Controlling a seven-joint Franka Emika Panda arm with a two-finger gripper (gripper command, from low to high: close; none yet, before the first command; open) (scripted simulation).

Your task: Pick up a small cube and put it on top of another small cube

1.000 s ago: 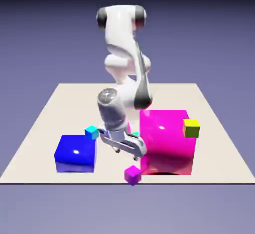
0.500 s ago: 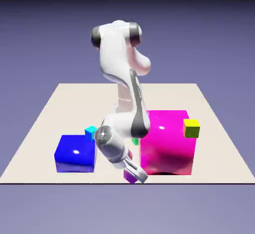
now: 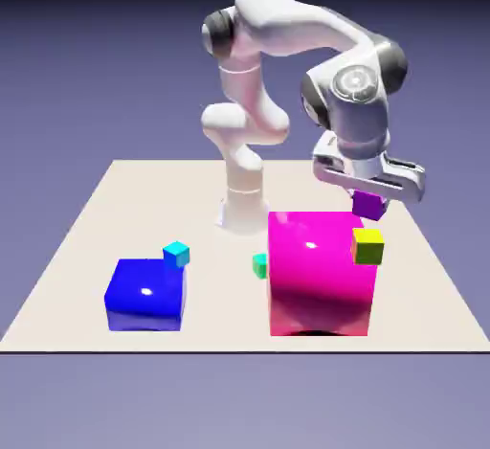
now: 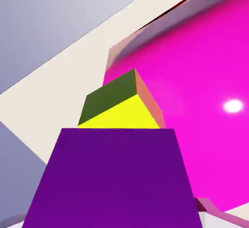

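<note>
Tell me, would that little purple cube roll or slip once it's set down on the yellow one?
Probably not roll: the purple cube, held in the gripper, has flat faces. It looks stiff, keeping its shape while gripped. It could slide or tip, though it looks matte: the yellow cube offers a top no bigger than itself.

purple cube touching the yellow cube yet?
Apart. In the exterior view the purple cube, held in the gripper, hangs above the yellow cube with pink block surface showing between them. The hand view overlaps them, so it settles nothing.
</note>
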